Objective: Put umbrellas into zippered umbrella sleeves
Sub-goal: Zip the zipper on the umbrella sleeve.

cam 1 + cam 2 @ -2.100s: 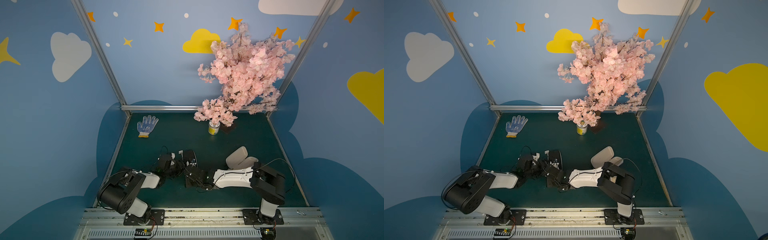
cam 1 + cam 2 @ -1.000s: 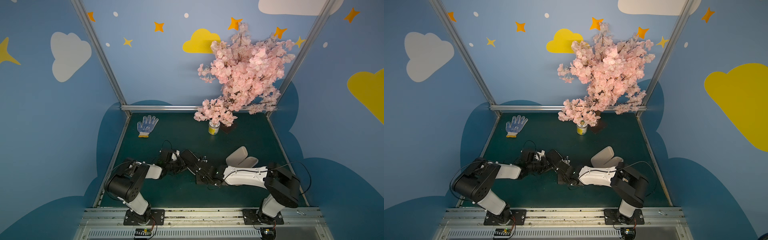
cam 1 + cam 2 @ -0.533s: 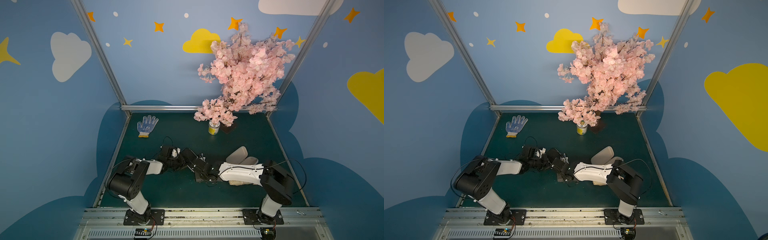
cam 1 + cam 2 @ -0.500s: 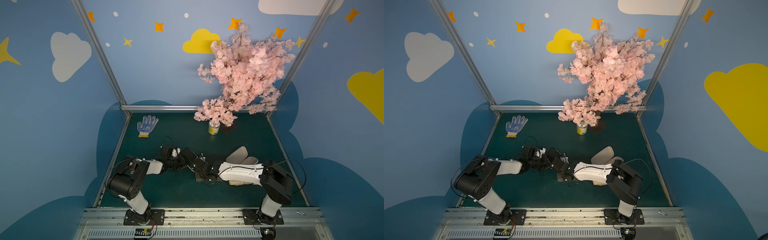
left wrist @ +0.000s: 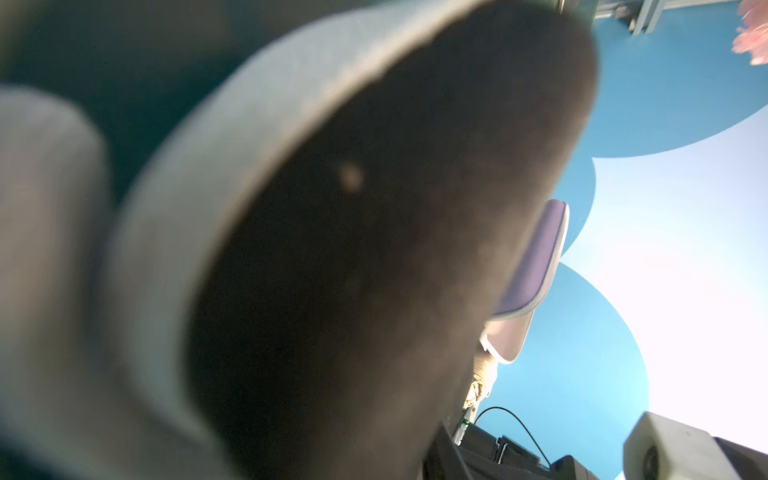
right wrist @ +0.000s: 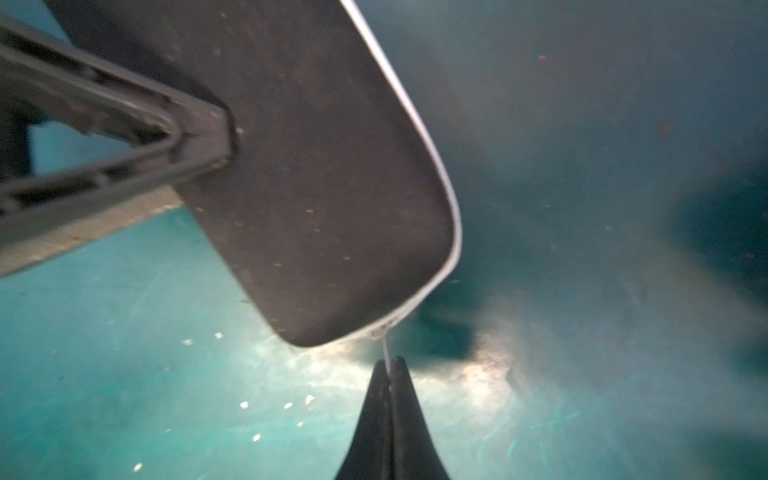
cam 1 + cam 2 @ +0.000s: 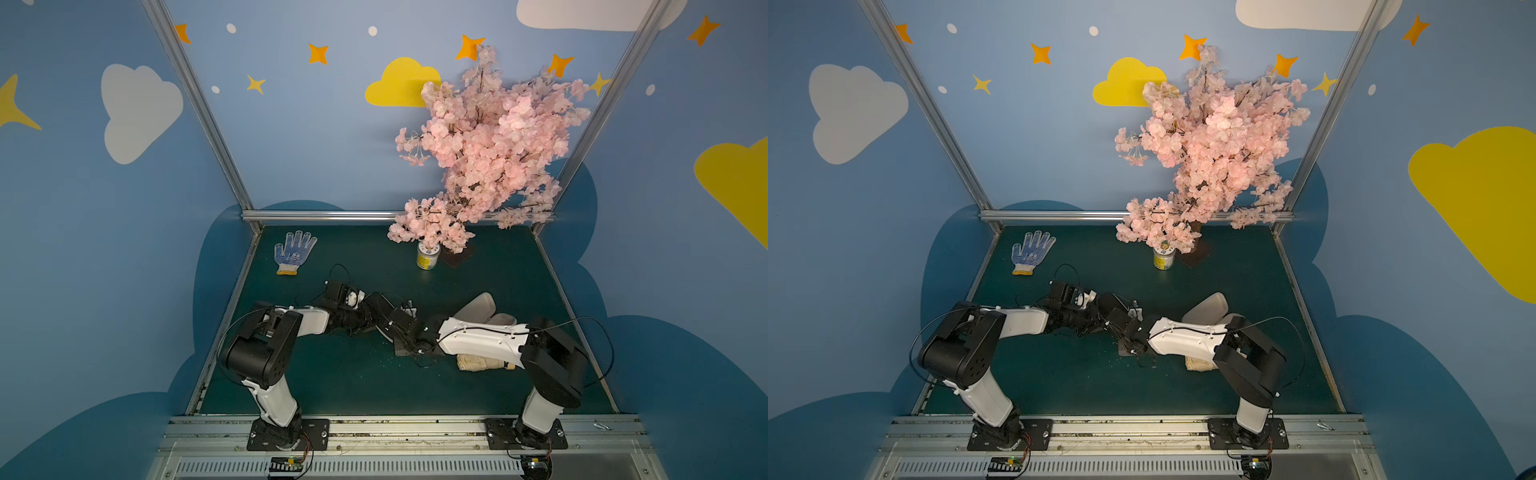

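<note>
The black sleeve (image 7: 380, 305) is held between my two arms at mid-table, above the mat. My left gripper (image 7: 365, 316) is shut on its shell; one finger (image 6: 104, 137) presses on the black outer face (image 6: 324, 187). In the left wrist view the sleeve's black outer face fills much of the picture and hides the jaws. My right gripper (image 6: 389, 365) is shut on the thin white pull cord (image 6: 385, 349) at the sleeve's end. The lavender sleeve (image 7: 478, 309) lies open to the right. A cream-yellow umbrella (image 7: 478, 361) lies under my right forearm.
A white dotted glove (image 7: 293, 251) lies at the back left. A yellow-labelled jar (image 7: 427, 257) stands at the back beside a pink blossom tree (image 7: 486, 145). Blue walls and metal posts close in the green mat (image 7: 332, 382).
Both grippers and the black sleeve have shifted a little toward the back. My right forearm has moved back a little, and the cream-yellow umbrella under it now shows more.
</note>
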`<action>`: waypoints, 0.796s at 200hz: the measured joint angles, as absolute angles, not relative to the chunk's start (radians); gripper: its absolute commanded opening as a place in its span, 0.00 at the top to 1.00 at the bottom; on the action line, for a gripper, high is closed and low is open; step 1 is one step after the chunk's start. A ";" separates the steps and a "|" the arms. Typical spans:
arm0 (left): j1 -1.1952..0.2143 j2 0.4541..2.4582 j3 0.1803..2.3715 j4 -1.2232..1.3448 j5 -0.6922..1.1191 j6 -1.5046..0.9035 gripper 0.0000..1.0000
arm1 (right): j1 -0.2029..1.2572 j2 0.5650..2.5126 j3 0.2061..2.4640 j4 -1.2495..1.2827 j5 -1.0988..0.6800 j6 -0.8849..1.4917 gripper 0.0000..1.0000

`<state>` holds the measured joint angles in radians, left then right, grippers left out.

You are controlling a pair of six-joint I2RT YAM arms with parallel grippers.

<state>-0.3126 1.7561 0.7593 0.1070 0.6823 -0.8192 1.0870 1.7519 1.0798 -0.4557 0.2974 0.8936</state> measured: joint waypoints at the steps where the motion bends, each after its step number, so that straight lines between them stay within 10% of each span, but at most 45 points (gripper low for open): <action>1: -0.312 1.758 0.765 0.100 0.683 -0.816 0.95 | 1.087 1.752 1.079 -0.455 0.297 0.894 1.00; 78: -0.262 1.618 0.729 -0.047 0.633 -0.813 0.81 | 1.118 1.765 1.045 -0.305 0.220 0.940 1.00; 82: -0.257 1.601 0.709 -0.041 0.628 -0.819 0.41 | 1.124 1.768 1.045 -0.298 0.216 0.941 1.00; 87: -0.254 1.580 0.684 -0.029 0.626 -0.825 0.29 | 1.131 1.772 1.045 -0.291 0.210 0.942 1.00; 159: -0.211 1.530 0.632 -0.032 0.547 -0.840 0.24 | 1.172 1.814 1.048 -0.236 0.165 0.945 1.00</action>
